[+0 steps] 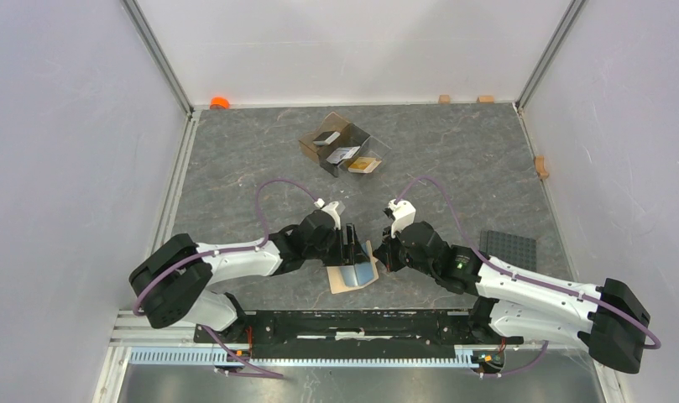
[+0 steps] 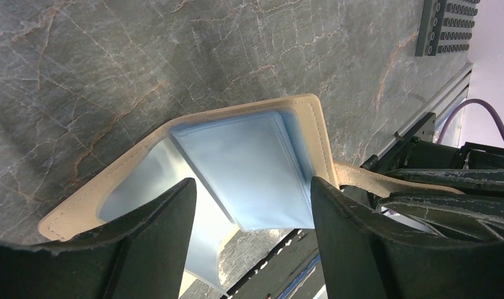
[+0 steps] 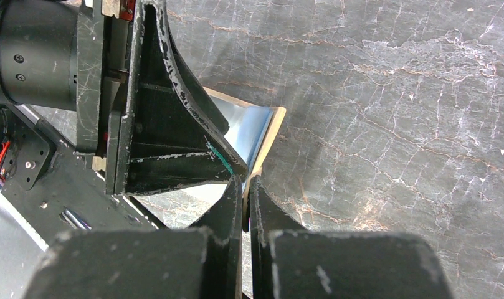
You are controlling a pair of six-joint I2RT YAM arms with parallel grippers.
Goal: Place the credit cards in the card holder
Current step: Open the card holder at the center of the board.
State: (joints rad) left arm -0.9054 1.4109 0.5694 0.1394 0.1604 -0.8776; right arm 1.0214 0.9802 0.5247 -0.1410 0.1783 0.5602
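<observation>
The tan card holder [image 1: 346, 281] lies open at the near middle of the table, its light blue pockets [image 2: 249, 165] facing up. My left gripper [image 1: 350, 248] is open; its fingers [image 2: 152, 233] straddle the blue pocket leaf without closing on it. My right gripper [image 1: 378, 257] is shut on the tan right edge of the card holder [image 3: 269, 134], with the edge pinched between the fingertips [image 3: 232, 196]. The credit cards lie in the clear brown-tinted box: a dark one [image 1: 325, 138], a silver-grey one [image 1: 344, 154] and an orange-gold one [image 1: 363, 164]. Neither gripper holds a card.
The clear brown-tinted divided box [image 1: 357, 134] stands at the far middle. A black studded plate [image 1: 508, 248] lies at the right and shows in the left wrist view [image 2: 445, 25]. An orange object [image 1: 220, 102] and small wooden blocks [image 1: 541, 166] sit by the walls.
</observation>
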